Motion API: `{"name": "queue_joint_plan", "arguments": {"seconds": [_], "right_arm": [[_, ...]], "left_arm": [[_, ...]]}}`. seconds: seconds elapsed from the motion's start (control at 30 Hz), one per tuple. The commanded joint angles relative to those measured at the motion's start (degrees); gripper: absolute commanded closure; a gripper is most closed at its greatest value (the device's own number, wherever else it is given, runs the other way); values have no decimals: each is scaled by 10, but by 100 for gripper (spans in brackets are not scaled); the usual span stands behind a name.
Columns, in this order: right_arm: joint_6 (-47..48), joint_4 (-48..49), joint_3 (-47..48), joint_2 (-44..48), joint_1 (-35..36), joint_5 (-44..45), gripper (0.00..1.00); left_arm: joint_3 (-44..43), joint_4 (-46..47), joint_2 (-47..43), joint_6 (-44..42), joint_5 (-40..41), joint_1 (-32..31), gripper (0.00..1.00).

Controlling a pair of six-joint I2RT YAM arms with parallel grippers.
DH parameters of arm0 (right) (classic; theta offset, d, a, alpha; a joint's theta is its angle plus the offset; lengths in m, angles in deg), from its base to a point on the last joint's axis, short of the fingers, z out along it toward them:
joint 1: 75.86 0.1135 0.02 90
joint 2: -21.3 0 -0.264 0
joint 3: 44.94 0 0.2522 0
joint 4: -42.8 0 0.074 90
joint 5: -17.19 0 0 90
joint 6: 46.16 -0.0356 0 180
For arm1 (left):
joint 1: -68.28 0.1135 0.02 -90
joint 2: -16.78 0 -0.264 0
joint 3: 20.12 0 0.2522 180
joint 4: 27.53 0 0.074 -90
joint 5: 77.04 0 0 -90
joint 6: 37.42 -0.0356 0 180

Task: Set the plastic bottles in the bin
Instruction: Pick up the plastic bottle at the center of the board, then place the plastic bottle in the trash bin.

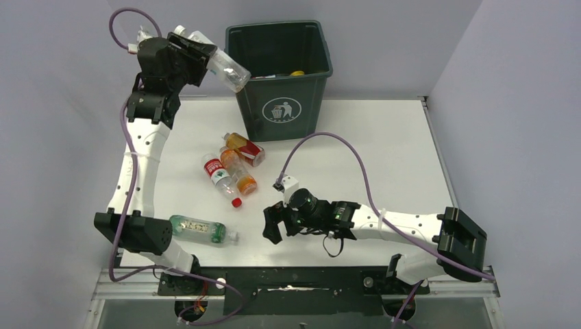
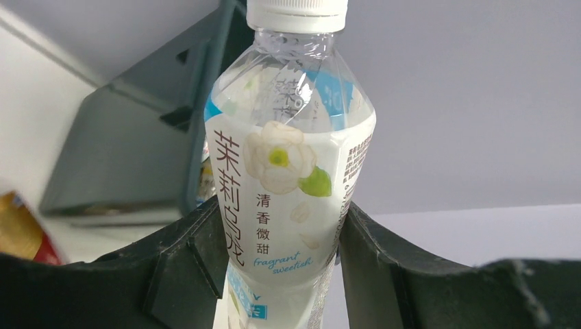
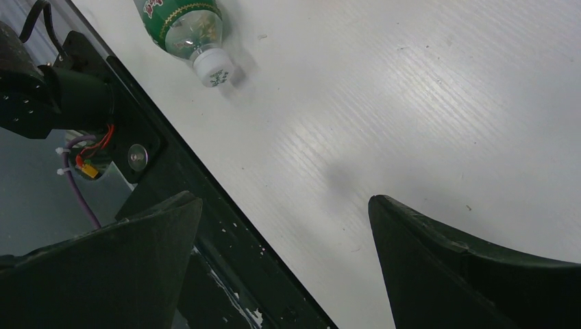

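Observation:
My left gripper (image 1: 194,49) is raised beside the left rim of the dark green bin (image 1: 281,82) and is shut on a clear plastic bottle (image 1: 225,66) with a white flower label. That bottle (image 2: 291,171) stands between my black fingers (image 2: 199,253), its white cap (image 2: 297,10) pointing away, with the bin (image 2: 130,144) behind on the left. Its far end reaches just over the bin's rim. My right gripper (image 1: 272,223) hangs open low over the table's front middle. In its wrist view the right gripper (image 3: 284,205) has nothing between its fingers.
A green-label bottle (image 1: 197,229) lies by the left arm's base, seen also as a green bottle (image 3: 185,20) at the top of the right wrist view. A red-label bottle (image 1: 220,177) and two orange ones (image 1: 238,171) (image 1: 245,148) lie mid-table. Something yellow (image 1: 296,72) shows inside the bin.

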Motion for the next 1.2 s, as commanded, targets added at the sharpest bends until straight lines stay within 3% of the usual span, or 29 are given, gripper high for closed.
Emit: {"name": "queue_joint_plan", "arguments": {"seconds": [0.0, 0.27, 0.4, 0.47, 0.57, 0.67, 0.9, 1.17], "right_arm": [[-6, 10, 2, 27, 6, 17, 1], [-9, 5, -7, 38, 8, 25, 1], [-12, 2, -11, 44, 10, 27, 1], [-12, 1, -12, 46, 11, 30, 1], [-13, -2, -14, 50, 13, 35, 1], [-14, -5, -14, 52, 14, 39, 1], [-14, -6, -16, 54, 17, 44, 1], [-8, 2, -7, 38, 17, 34, 1]], "left_arm": [[-64, 132, 52, -45, -32, 2, 56], [-145, 239, 139, -88, -86, -6, 56], [-234, 223, 202, -121, -97, -16, 54], [-259, 237, 225, -137, -115, -20, 50], [-290, 236, 252, -173, -125, -33, 37], [-330, 211, 287, -198, -128, -40, 32], [-316, 229, 289, -241, -196, -42, 19], [-293, 182, 226, -256, -222, -27, 17]]}}
